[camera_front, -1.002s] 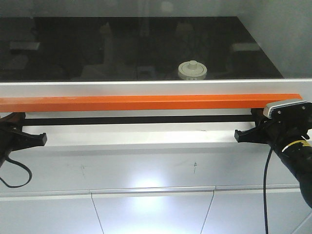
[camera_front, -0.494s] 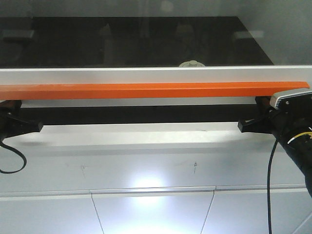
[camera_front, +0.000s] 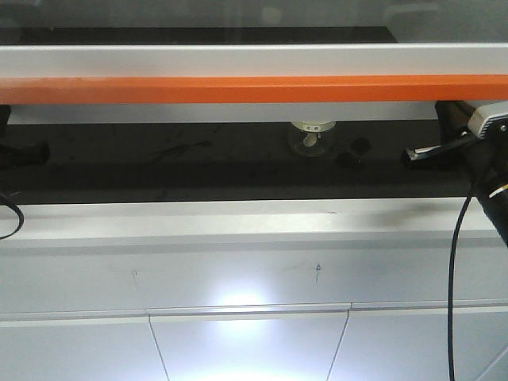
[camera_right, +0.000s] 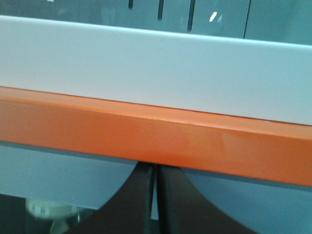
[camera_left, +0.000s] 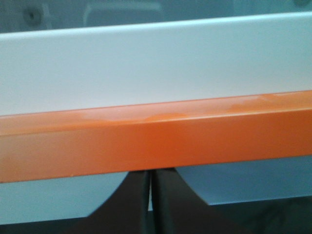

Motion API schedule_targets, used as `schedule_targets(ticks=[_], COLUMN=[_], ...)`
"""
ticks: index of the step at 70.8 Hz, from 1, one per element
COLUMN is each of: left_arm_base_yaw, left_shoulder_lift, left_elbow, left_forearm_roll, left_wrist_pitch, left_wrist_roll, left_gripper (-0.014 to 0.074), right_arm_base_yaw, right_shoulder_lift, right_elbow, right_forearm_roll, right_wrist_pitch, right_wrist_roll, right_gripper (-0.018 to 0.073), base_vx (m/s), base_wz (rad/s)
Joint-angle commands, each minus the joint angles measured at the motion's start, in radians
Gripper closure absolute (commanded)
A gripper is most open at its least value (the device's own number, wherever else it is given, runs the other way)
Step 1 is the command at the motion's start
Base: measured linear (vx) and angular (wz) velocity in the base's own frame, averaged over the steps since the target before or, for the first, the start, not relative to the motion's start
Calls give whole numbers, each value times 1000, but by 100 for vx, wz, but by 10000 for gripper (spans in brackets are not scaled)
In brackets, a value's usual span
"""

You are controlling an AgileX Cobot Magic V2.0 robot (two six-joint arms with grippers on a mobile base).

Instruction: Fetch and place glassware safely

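**Q:** Left gripper (camera_left: 149,195), right gripper (camera_right: 156,195): condition?
**A:** Both pressed closed, nothing between the jaws. Tips tucked under the orange bar (camera_front: 238,89), one towards each end.
**Q:** Jar (camera_front: 311,138): location?
**A:** On the black worktop (camera_front: 182,171), right of centre. Lid half hidden by the white sash (camera_front: 238,59). Well apart from both grippers.
**Q:** Handling note?
**A:** Push both ends up evenly and keep the bar level. Reach in only once the opening clears the lid.

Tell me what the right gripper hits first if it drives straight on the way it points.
The orange bar: the right gripper, fingers shut, meets its lower edge in the wrist view, seemingly touching, though depth is unclear. The jar sits off to the side.
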Motion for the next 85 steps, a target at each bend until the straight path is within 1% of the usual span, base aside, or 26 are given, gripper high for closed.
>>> schedule_targets(ticks=[1, 21, 30, 60, 65, 72, 77, 85], left_arm_base_yaw=[-5, -5, -5, -5, -5, -5, -5, -5], left_shoulder_lift=[-72, -140, -156, -169, -195, -244, -296, -367], left_elbow=[-72, -130, -130, -130, -130, -130, -128, -127], left_forearm_roll=[2, 2, 2, 2, 2, 1, 2, 2], left_wrist_pitch=[-184, -123, -105, -94, -47, 69, 153, 253], left_wrist_roll=[-5, -5, -5, -6, -6, -5, -5, -2], left_gripper=[603, 603, 603, 603, 603, 603, 603, 603], right_arm_base_yaw=[-5, -5, -5, -5, -5, -5, -5, -5], right_shoulder_lift=[-59, -128, -143, -180, -190, -213, -244, -302], right_elbow=[-61, -115, -116, -116, -116, -116, -116, -114], right_forearm_roll=[-7, -18, -18, -20, -27, -43, -68, -128], right_wrist_pitch=[-71, 7, 13, 67, 80, 115, 175, 275], right_wrist_roll=[3, 9, 10, 13, 20, 44, 47, 53], right_gripper=[560, 560, 560, 560, 560, 560, 560, 560], base_vx=[0, 0, 0, 0, 0, 0, 0, 0], base_wz=[0, 0, 0, 0, 0, 0, 0, 0])
